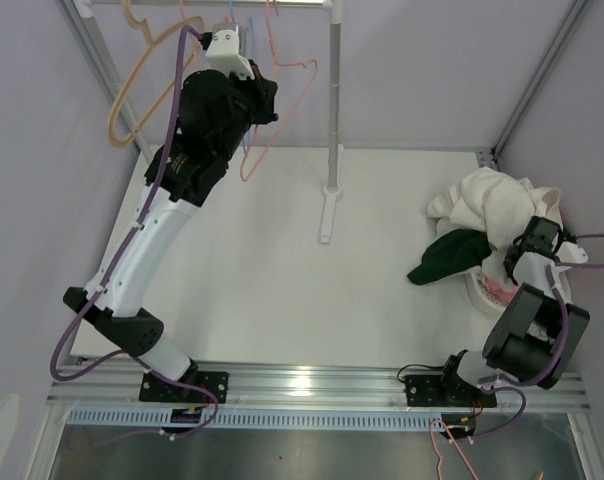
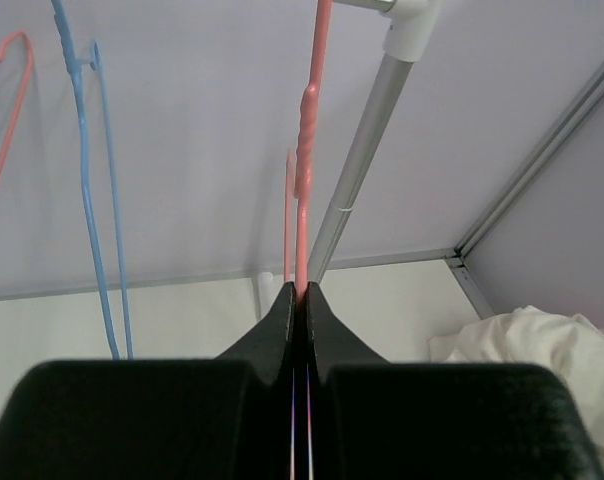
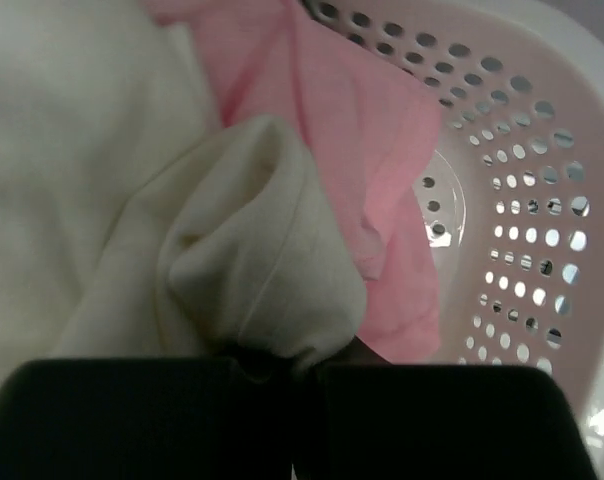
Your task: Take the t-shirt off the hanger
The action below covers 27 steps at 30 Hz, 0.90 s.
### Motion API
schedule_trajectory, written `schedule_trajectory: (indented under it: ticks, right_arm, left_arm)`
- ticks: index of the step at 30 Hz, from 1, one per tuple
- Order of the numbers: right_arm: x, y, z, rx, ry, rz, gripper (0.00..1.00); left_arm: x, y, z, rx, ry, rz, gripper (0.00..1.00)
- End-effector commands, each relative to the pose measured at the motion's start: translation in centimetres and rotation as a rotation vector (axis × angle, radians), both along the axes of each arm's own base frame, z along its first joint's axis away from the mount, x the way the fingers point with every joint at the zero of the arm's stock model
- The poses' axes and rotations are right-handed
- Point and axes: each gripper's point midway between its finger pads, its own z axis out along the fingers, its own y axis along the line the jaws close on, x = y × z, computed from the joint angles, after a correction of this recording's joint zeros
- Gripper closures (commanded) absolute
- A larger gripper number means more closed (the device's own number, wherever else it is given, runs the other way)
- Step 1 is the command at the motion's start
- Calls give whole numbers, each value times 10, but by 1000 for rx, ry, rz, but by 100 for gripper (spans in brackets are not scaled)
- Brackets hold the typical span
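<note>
A bare pink hanger [image 1: 282, 105] hangs from the rail at the back with no cloth on it. My left gripper [image 1: 265, 112] is raised to it and shut on its thin wire [image 2: 304, 180]; in the left wrist view the jaws [image 2: 300, 296] pinch the wire. A cream-white t-shirt [image 1: 487, 205] lies heaped over the white basket [image 1: 479, 295] at the right. My right gripper [image 1: 532, 240] is down in that heap, shut on a fold of the t-shirt [image 3: 252, 260] that bulges out of the jaws [image 3: 302, 365].
A blue hanger [image 2: 87, 180] and a second pink one [image 2: 7, 110] hang left of the held wire, and a tan hanger [image 1: 147, 70] hangs further left. The rack's upright pole [image 1: 334, 100] stands mid-table. A dark green garment [image 1: 447, 255] and a pink one [image 3: 352, 130] share the perforated basket [image 3: 542, 200].
</note>
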Motion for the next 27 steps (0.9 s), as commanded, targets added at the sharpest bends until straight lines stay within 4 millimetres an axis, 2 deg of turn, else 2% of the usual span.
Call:
schedule_trajectory:
  ticks: [1,3,4,7,10,13,14,15,16,17,18,19,21,22,25,27]
  right_arm:
    - [7,4,-41,177,-37,-35,100]
    - [14,4,-53,202,-21,-11,100]
    - [13,6,-66,224,8,-8,100]
    - [18,13,-79,268,6,10,100]
    - [21,12,-70,226,37,20,100]
    - [31,9,-21,53,40,41,99]
    - [33,8,-3,-3,35,38,79]
    - [33,10,25,-58,5,41,60]
    - [44,14,56,-134,-24,68,44]
    - [48,17,74,-161,-50,76,30]
    - [47,21,96,-181,-80,85,25]
    - [57,28,123,-207,-132,113,19]
    - [53,32,156,-265,-159,111,17]
    - [57,38,178,-293,-197,125,17]
    - [53,38,200,-309,-227,132,18]
    - [50,36,200,-310,-214,133,18]
  left_arm:
    - [3,5,30,-29,-93,-34,99]
    - [7,8,34,-20,-113,-22,99]
    - [10,8,32,-12,-113,-17,99]
    - [13,12,36,0,-131,4,99]
    - [15,13,40,2,-145,2,99]
    - [17,14,48,12,-164,5,99]
    - [22,12,44,24,-159,8,99]
    - [23,13,49,22,-167,12,99]
    - [24,14,52,23,-169,16,99]
    - [31,11,47,33,-158,18,99]
    - [31,12,52,31,-170,19,99]
    - [32,12,53,31,-172,24,99]
    - [39,11,50,40,-172,30,99]
    - [41,11,48,42,-168,31,99]
    - [46,10,46,41,-160,31,99]
    - [48,10,44,42,-154,32,99]
